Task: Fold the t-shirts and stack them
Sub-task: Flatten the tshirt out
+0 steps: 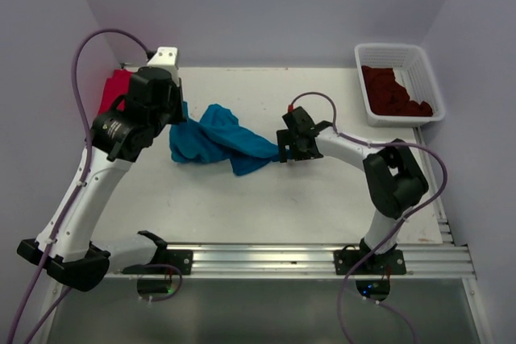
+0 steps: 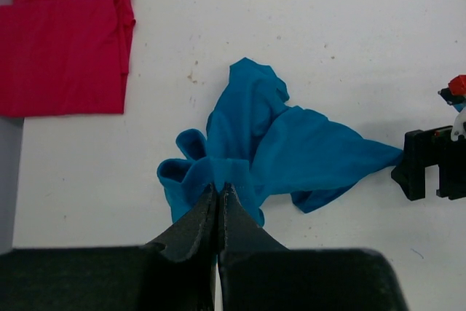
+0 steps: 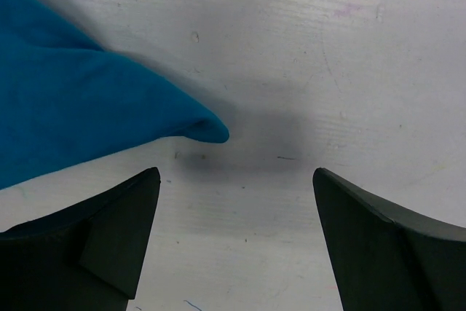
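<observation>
White table (image 3: 349, 49); teal t-shirt (image 3: 73, 107) tip just ahead of right gripper (image 3: 237, 180)

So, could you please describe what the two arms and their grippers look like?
The left arm and right arm have white links with black joints and a black base. A purple cable runs along each. The left gripper and right gripper have black, tapered fingers.
</observation>
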Controlling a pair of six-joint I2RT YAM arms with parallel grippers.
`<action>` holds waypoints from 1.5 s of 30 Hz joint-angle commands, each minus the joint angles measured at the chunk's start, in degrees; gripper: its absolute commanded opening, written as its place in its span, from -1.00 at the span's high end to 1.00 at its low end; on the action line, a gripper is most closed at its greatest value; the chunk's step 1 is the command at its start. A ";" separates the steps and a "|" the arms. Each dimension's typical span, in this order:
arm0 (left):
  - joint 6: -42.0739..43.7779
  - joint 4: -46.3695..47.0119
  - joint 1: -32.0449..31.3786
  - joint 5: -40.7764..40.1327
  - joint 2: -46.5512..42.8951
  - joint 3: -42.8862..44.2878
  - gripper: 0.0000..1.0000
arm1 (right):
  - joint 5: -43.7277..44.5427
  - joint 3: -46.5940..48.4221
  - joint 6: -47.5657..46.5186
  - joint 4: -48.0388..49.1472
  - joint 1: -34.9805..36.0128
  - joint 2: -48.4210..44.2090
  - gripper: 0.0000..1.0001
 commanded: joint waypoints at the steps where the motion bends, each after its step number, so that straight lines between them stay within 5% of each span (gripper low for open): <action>1: 0.98 1.52 -0.18 -0.87 -0.66 -0.34 1.00 | -0.36 2.03 0.05 2.75 -0.41 2.19 -0.78; 10: 0.89 1.35 -0.18 -1.75 -1.71 -0.78 1.00 | -2.47 5.98 -0.92 4.41 -0.94 6.50 -0.63; 16: 0.63 1.70 -0.18 -1.22 -1.89 -1.83 1.00 | -4.23 8.88 -1.71 4.94 -0.94 9.76 -0.30; 20: 0.62 1.79 -0.18 -1.31 -2.15 -2.27 1.00 | -5.11 8.98 -1.71 5.12 -1.03 9.58 0.85; 21: 0.62 1.96 -0.18 -1.39 -2.33 -2.80 1.00 | -5.11 8.63 -1.71 5.38 -1.03 9.15 1.00; 30: 0.89 2.84 -0.18 -2.01 -2.68 -4.64 1.00 | -1.96 6.43 -2.76 4.16 -1.03 2.47 1.00; 45: 5.62 9.16 -0.18 -8.69 -9.17 -0.53 1.00 | 11.32 10.73 -8.56 -0.25 -0.94 -32.33 1.00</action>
